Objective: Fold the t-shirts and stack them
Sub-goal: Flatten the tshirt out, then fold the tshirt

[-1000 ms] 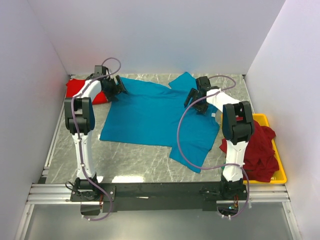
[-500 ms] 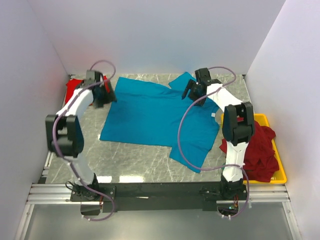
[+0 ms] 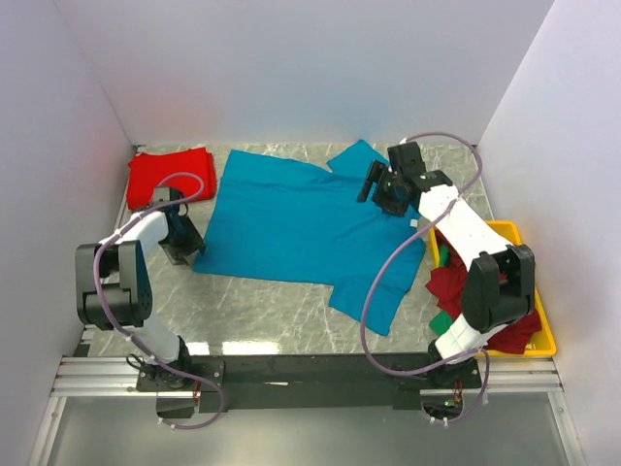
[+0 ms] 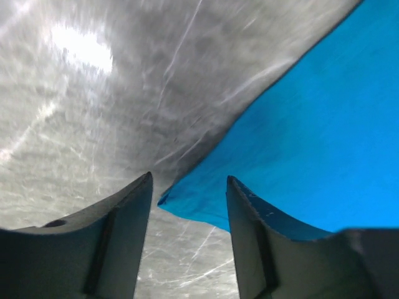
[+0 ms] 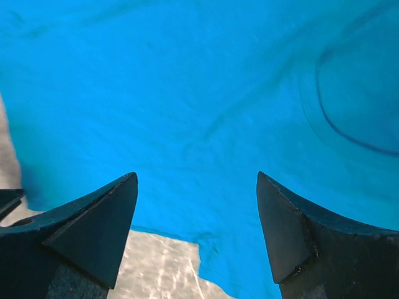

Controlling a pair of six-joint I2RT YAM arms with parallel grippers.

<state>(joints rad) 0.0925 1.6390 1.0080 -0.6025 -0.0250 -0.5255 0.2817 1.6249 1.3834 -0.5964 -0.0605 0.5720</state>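
A teal-blue t-shirt (image 3: 291, 218) lies spread flat on the marble table. My left gripper (image 3: 187, 247) is open, low at the shirt's near-left corner. In the left wrist view that teal corner (image 4: 193, 202) lies between my open fingers (image 4: 128, 212), not gripped. My right gripper (image 3: 375, 184) is open above the shirt's far-right part, near a sleeve. The right wrist view shows teal cloth (image 5: 187, 93) under the spread jaws, with a cloth edge and bare table (image 5: 156, 261) below. A folded bright red t-shirt (image 3: 172, 175) lies at the back left.
A yellow tray (image 3: 545, 342) at the right edge holds crumpled maroon (image 3: 456, 282) and green (image 3: 441, 320) shirts. White walls close in the back and both sides. A metal rail (image 3: 310, 369) runs along the near edge.
My left arm swung from beside the red shirt down the teal shirt's left edge to its near-left corner. My right arm lifted its gripper higher, and its elbow shifted right, further over the tray's shirts.
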